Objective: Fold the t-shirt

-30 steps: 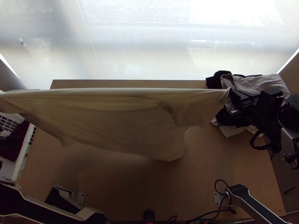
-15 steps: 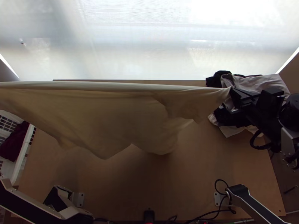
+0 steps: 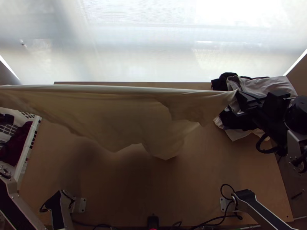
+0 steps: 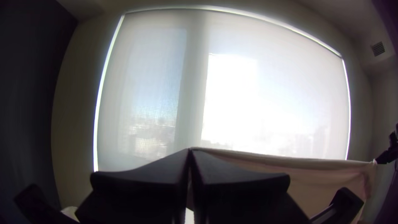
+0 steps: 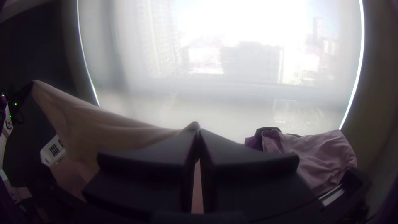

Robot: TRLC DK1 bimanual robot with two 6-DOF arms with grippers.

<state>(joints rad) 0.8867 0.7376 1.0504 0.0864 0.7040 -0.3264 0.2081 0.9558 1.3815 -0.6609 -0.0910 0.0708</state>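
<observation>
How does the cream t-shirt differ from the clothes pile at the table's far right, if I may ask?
The cream t-shirt hangs stretched between the left gripper and the right gripper, while the clothes pile lies heaped on the table. The cream t-shirt looks plain and even in colour; the clothes pile mixes black and paler cloth. Both show creases.

We see the t-shirt's (image 3: 126,119) hem drawn up near the basket (image 3: 30,142), baring the basket's far corner and more tabletop (image 3: 53,153) beside it, where cloth hangs a second ago. Our left arm (image 3: 17,207) is now bent closer to the basket.
</observation>
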